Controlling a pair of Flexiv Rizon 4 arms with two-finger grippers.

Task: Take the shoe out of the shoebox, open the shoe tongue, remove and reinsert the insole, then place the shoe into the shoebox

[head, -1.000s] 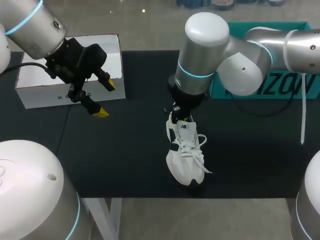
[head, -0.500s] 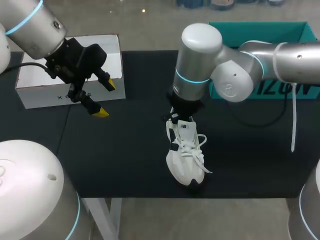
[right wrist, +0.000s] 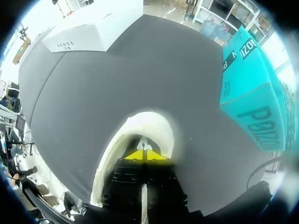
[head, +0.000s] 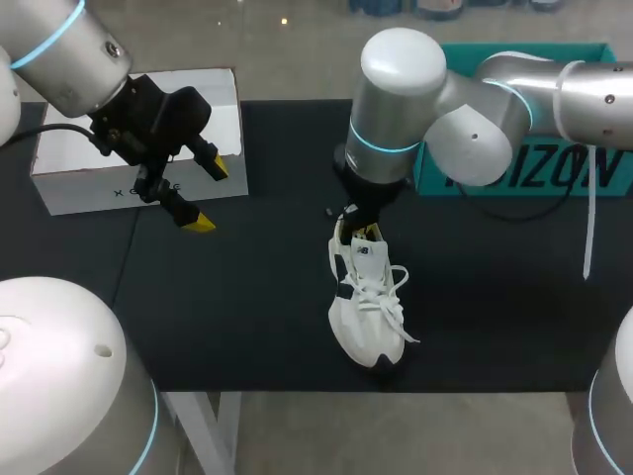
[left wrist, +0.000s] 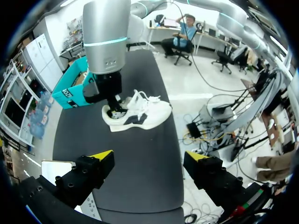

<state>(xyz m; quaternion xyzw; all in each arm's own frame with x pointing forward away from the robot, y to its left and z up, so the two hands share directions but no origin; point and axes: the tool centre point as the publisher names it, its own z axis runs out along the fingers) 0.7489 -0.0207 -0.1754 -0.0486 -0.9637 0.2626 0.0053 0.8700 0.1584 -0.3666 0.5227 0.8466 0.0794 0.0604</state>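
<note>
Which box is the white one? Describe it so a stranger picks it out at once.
Start at the black table and go to its far left corner, where my left gripper hangs open. The white box sits there, partly behind that gripper. The only other box, the teal box on the far right, differs in colour, and the white shoe is laced and lies mid-table.
</note>
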